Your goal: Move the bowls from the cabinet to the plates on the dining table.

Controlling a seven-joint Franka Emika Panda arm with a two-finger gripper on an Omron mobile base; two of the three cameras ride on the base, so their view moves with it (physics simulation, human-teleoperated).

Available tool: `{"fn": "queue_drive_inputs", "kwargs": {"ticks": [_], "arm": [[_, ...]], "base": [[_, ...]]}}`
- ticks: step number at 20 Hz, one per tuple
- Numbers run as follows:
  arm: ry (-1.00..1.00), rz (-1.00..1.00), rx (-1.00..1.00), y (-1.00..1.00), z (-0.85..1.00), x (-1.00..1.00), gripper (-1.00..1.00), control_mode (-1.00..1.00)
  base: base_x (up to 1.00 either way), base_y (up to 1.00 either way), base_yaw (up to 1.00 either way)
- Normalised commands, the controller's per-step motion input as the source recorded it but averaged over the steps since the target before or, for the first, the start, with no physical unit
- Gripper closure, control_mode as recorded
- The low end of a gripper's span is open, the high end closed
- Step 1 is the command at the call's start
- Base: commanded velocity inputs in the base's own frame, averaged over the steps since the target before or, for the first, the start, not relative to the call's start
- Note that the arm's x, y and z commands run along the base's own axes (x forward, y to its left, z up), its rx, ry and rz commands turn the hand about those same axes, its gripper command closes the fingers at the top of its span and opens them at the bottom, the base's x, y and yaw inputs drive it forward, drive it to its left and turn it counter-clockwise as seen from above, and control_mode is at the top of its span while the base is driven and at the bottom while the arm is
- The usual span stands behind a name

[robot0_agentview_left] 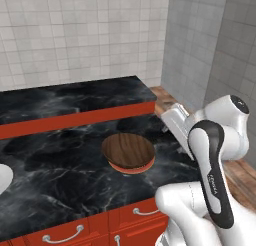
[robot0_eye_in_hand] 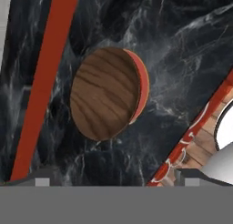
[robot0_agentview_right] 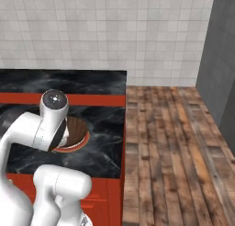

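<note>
Fingertips of mine (robot0_eye_in_hand: 113, 180) sit spread wide at the near edge of the hand view, nothing between them, hanging above the dining table (robot0_agentview_left: 60, 165) and apart from everything on it. Below them lies the dark brown wooden bowl (robot0_eye_in_hand: 104, 93), wide and shallow, with bold grain across its face. It rests on something round with a red-orange rim that peeks out along one side; I cannot tell whether that is a plate. Bowl and disc sit mid-table, between the red raised strip (robot0_agentview_left: 75, 121) and the front edge above the red drawers (robot0_agentview_left: 65, 235) with small silver handles.

My judgement: this bowl looks delivered, and the marbled one is not yet fetched. Swinging away low could clip the bowl's rim with an open finger and skate it across the slick, polished black marble, since little holds it. Veined stone, matte wood grain, glossy red trim; beyond, pale wall tiles and a plank floor (robot0_agentview_right: 170, 147)
</note>
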Motion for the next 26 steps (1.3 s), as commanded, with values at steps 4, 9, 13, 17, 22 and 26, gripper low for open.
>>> {"fn": "queue_drive_inputs", "kwargs": {"ticks": [4,9,13,17,22,26], "arm": [[-0.09,0.07,-0.19,0.03,0.14,-0.16,-1.0,-1.0],[-0.07,0.28,-0.36,0.08,0.09,-0.14,-1.0,-1.0],[-0.21,0.41,-0.37,0.13,0.23,-0.41,-1.0,-1.0],[-0.19,0.43,-0.24,0.01,0.32,-0.64,-1.0,-1.0],[-0.2,0.37,-0.11,0.0,0.44,-0.77,-1.0,-1.0],[-0.1,0.25,-0.14,0.0,0.42,-0.44,-1.0,-1.0]], "base": [[0.0,0.0,0.0],[0.0,0.0,0.0],[0.0,0.0,0.0],[0.0,0.0,0.0],[0.0,0.0,0.0],[0.0,0.0,0.0]]}}
